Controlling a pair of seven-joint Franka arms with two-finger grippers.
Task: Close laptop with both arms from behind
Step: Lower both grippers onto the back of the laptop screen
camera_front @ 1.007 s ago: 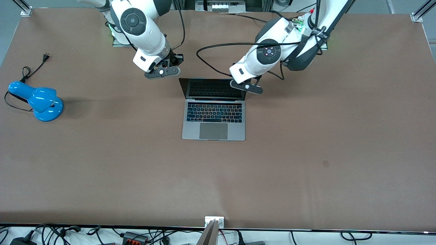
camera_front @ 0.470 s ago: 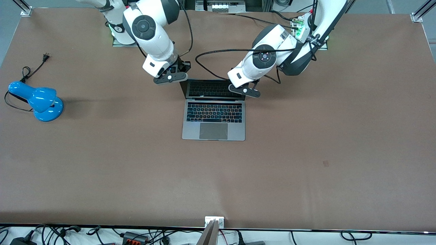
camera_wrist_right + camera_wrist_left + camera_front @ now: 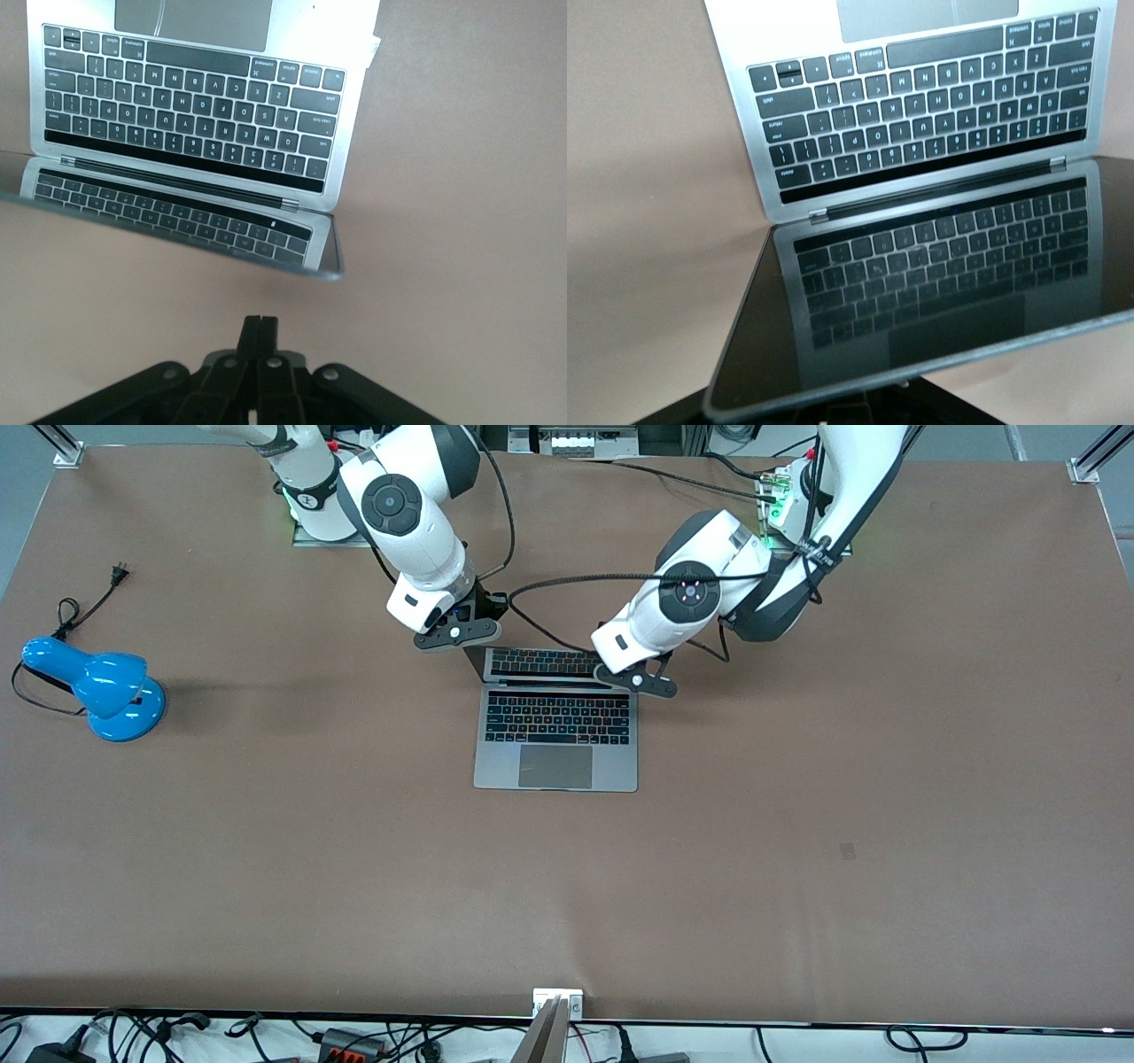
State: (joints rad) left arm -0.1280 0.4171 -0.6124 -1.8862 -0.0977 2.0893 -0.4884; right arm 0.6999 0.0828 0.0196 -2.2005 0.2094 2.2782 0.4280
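The silver-grey laptop (image 3: 555, 735) lies open in the table's middle, its dark screen (image 3: 540, 662) still standing up behind the black keyboard. My left gripper (image 3: 636, 677) is at the lid's top corner toward the left arm's end. In the left wrist view the lid's top edge (image 3: 921, 359) crosses right over the gripper's dark body (image 3: 850, 412) and hides its tips. My right gripper (image 3: 456, 633) is at the lid's other top corner. In the right wrist view its fingers (image 3: 260, 332) are shut and empty, a short gap from the lid's edge (image 3: 335, 266).
A blue desk lamp (image 3: 106, 691) with a black cord and plug (image 3: 118, 574) sits toward the right arm's end. A black cable (image 3: 549, 589) loops from the left arm over the table near the lid. A metal mount (image 3: 556, 1001) stands at the table's front edge.
Both grippers have moved in to the lid's top corners. The lid has tipped forward toward the keyboard, so the screen looks shorter in the front view.
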